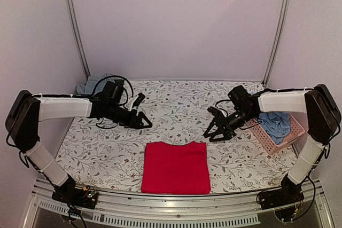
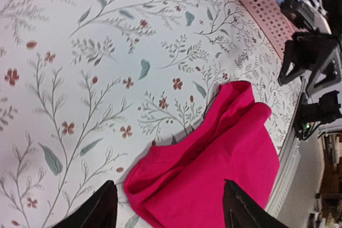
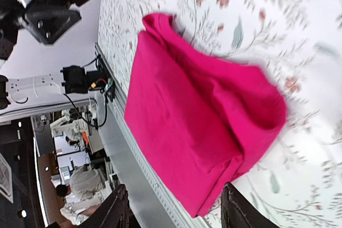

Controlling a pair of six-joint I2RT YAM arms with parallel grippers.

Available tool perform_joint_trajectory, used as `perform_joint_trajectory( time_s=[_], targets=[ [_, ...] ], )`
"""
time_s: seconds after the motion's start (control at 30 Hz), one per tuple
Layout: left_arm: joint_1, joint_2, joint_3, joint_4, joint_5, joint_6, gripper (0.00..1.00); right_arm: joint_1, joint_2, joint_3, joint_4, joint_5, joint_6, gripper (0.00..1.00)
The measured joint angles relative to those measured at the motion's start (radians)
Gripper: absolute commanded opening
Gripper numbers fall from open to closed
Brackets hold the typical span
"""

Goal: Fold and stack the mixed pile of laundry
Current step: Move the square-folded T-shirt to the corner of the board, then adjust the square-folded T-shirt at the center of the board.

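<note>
Red garment (image 1: 175, 167) lies folded flat on the tablecloth (image 1: 176, 100) by the near edge. Blue cloth (image 1: 275, 123) sits in the pink basket (image 1: 269, 143). Left gripper (image 1: 145, 112) and right gripper (image 1: 211, 123) hover above the table, jaws apart, holding nothing.

1 pink slatted basket (image 1: 267, 141) sits at the right edge of the white, floral-patterned tablecloth (image 1: 176, 105).

White-shelled arms (image 1: 64, 108), black joints, black left hand (image 1: 143, 116) and right hand (image 1: 214, 127), loose black cables (image 1: 96, 83).
</note>
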Motion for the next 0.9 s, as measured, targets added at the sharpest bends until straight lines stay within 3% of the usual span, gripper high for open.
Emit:
perform_joint_trajectory(
  time_s=[0.13, 0.23, 0.4, 0.67, 0.77, 0.9],
  targets=[
    [-0.101, -0.001, 0.126, 0.017, -0.053, 0.195, 0.62, -0.104, 0.049, 0.201, -0.051, 0.016, -0.072, 0.43],
    [-0.188, 0.046, 0.181, 0.028, -0.073, 0.326, 0.59, -0.111, 0.152, 0.338, -0.038, -0.007, -0.100, 0.37],
    [-0.294, 0.175, 0.237, 0.030, -0.078, 0.486, 0.53, -0.083, 0.304, 0.407, -0.022, -0.063, -0.095, 0.31],
    [-0.346, 0.315, 0.289, 0.018, -0.080, 0.603, 0.50, -0.016, 0.422, 0.470, -0.027, -0.156, -0.084, 0.19],
    [-0.367, 0.334, 0.293, 0.011, -0.081, 0.623, 0.43, 0.013, 0.465, 0.511, -0.023, -0.185, -0.079, 0.15],
    [-0.391, 0.348, 0.301, 0.003, -0.081, 0.643, 0.25, 0.036, 0.525, 0.540, -0.014, -0.212, -0.072, 0.11]
  ],
)
